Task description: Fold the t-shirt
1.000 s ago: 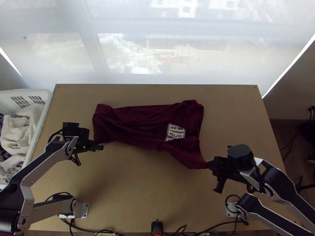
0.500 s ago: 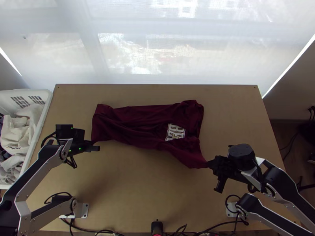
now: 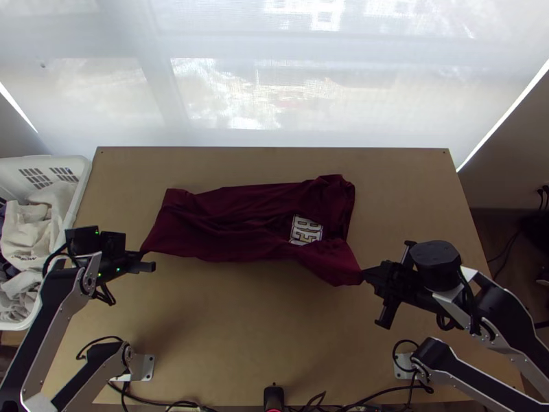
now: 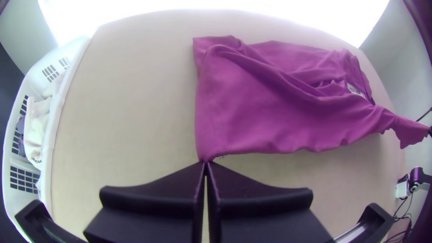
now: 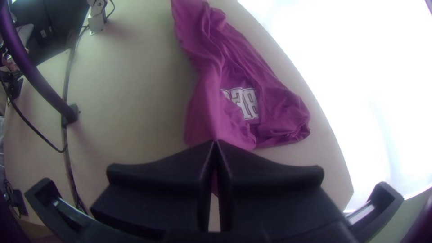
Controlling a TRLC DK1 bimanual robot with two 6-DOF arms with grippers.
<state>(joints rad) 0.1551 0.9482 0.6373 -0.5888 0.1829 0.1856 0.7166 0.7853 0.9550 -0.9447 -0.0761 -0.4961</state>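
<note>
Between left gripper (image 3: pixel 143 256), right gripper (image 3: pixel 365 276), t-shirt (image 3: pixel 240 223); touching

Top view: high over near edge, facing steeply down on bench (image 3: pixel 274 329). Wrist views: closer, angled across it. All share the t-shirt (image 3: pixel 237 216).
</note>
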